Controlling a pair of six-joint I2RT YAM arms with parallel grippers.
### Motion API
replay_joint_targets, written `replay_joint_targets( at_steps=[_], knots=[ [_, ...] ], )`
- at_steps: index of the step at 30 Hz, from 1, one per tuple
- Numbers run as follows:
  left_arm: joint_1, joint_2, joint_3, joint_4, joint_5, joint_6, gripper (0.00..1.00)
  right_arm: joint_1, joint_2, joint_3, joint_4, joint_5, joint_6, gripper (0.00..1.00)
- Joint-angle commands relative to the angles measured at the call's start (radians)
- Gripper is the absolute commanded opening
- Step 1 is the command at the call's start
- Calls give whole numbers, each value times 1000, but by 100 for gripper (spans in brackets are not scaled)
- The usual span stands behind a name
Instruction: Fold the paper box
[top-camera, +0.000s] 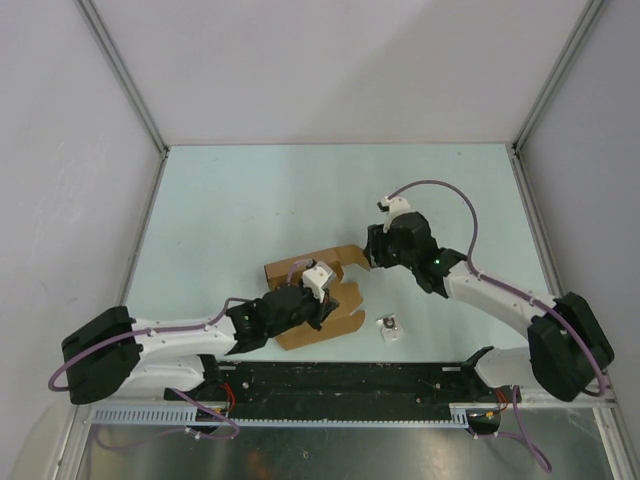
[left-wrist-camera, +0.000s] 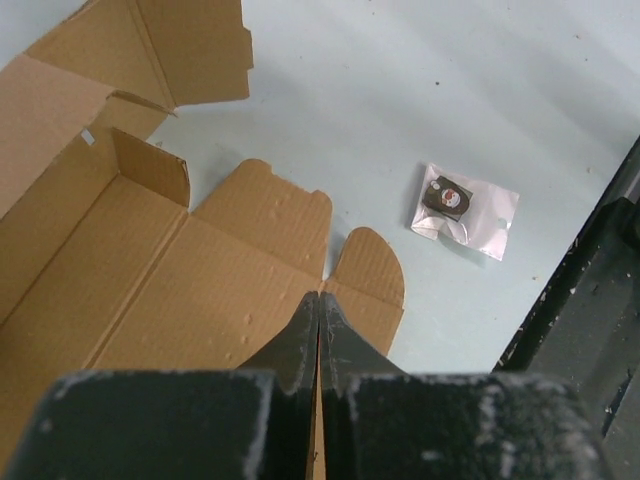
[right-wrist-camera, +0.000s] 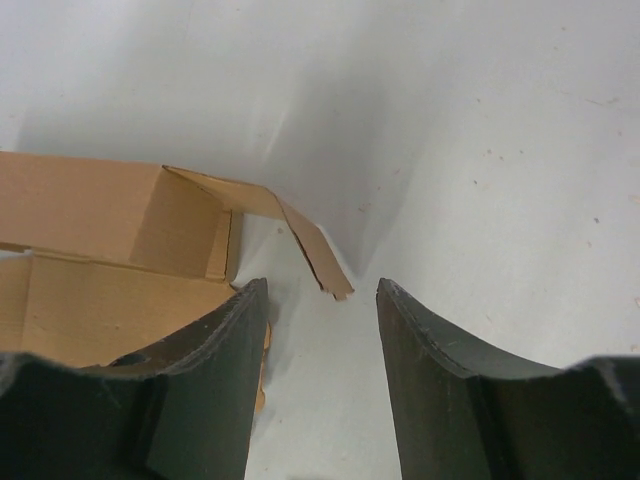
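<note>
The paper box (top-camera: 345, 320) is a brown cardboard sheet, partly folded, lying in the middle of the table. In the left wrist view its base panel (left-wrist-camera: 150, 280) lies flat, with a short wall raised at the left and rounded flaps at the far right end. My left gripper (left-wrist-camera: 319, 297) is shut, and its tips sit over the slit between two rounded flaps (top-camera: 327, 308). My right gripper (right-wrist-camera: 320, 290) is open at the box's right end (top-camera: 372, 262). A bent side flap (right-wrist-camera: 320, 262) hangs just ahead of the gap between its fingers and touches neither.
A small clear bag with a dark item (top-camera: 388, 328) lies on the table right of the box, also in the left wrist view (left-wrist-camera: 462, 205). The black rail (top-camera: 340, 378) runs along the near edge. White walls enclose the table on three sides.
</note>
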Motion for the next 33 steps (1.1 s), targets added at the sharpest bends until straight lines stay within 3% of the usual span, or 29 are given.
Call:
replay_joint_targets(
  at_steps=[1, 10, 25, 33],
  knots=[
    [-8, 17, 14, 135, -40, 50, 0, -11, 87, 99, 24, -50, -105, 50],
    [-8, 158, 20, 287, -29, 95, 0, -21, 194, 164, 12, -46, -176, 36],
    [-7, 275, 49, 336, -19, 98, 0, -24, 234, 201, -14, -130, -232, 37],
    [-7, 318, 60, 345, -48, 113, 0, -22, 271, 222, -26, -152, -229, 25]
  ],
)
